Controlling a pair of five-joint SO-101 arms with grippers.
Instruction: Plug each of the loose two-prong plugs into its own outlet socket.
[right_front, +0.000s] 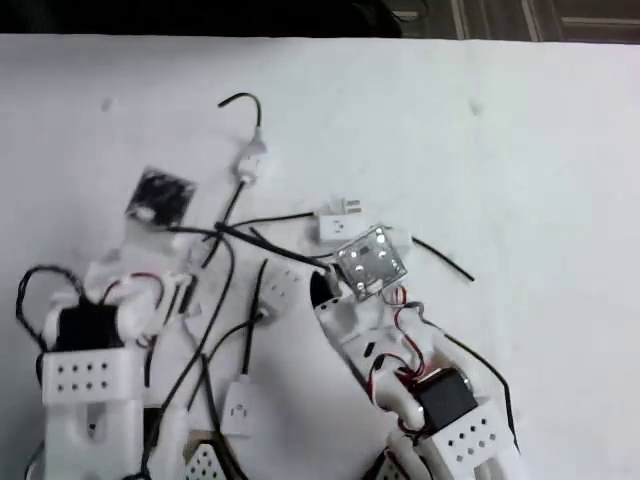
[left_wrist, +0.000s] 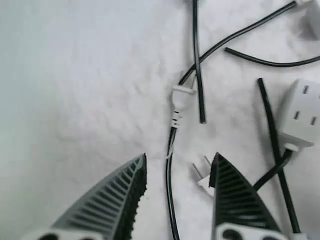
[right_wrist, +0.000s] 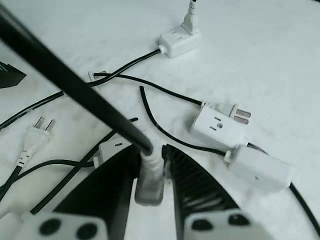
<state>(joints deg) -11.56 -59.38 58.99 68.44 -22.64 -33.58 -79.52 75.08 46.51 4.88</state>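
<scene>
High view: white table (right_front: 520, 150), littered with black cords and white plug parts.

Near left: left arm (right_front: 88, 375). Left wrist view has the left gripper (left_wrist: 181, 158) low over the table, fingers spread wide, nothing between them. Near plug (left_wrist: 201, 174), two prongs bare, lies just beside one fingertip; cannot tell if it touches. Second plug (left_wrist: 180, 97) lies farther out, also loose, with its black cord (left_wrist: 170, 200) trailing back between the fingers. Slotted outlet block (left_wrist: 300, 115) sits off to one side, sockets up, apart from both plugs.

Far, left of centre: far outlet socket (right_front: 248, 170) with a white plug body (right_front: 258, 140) against its far end, seemingly seated, its cord hooking away.

Near centre: near outlet block (right_front: 240, 408), its cord running toward the far side.

Centre: middle outlet block (right_front: 338, 226), with a loose plug lying against its far side, prongs bare. It lies just far of the right gripper (right_front: 322, 287).

Near right: right arm (right_front: 440, 400), stretched in toward centre. Right wrist view has its fingers drawn narrow, clamped on the held plug (right_wrist: 149, 180). That plug's thick cord (right_wrist: 75, 85) rises toward the camera, and its prongs are hidden.
</scene>
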